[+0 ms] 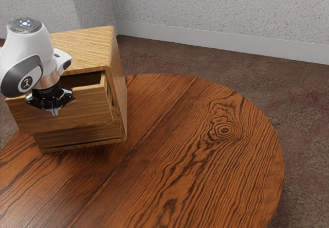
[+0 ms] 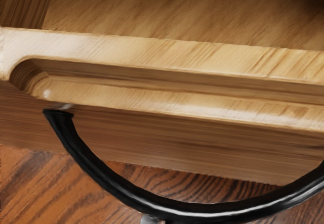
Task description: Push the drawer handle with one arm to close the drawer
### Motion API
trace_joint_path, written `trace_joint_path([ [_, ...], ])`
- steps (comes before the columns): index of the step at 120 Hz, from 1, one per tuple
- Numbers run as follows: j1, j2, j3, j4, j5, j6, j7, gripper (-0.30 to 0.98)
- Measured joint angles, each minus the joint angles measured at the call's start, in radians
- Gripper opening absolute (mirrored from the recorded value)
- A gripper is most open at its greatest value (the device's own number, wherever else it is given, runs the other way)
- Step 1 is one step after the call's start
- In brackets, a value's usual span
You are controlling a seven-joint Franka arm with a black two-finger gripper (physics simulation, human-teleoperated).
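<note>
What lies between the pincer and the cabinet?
The front of the open drawer, which the exterior view shows jutting from the cabinet toward the pincer.

On the exterior view's clock face, centred on the gripper, the cabinet blocks one to two o'clock, its upper drawer jutting out; the tabletop leaves passage at four to five. The black handle bows outward as an obstacle.
</note>
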Motion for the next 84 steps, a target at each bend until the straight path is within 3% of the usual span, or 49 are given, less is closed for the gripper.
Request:
trace_joint_path([
  [84, 0.013, 0.194, 0.056, 0.087, 0.244, 0.240, -0.003, -0.10],
])
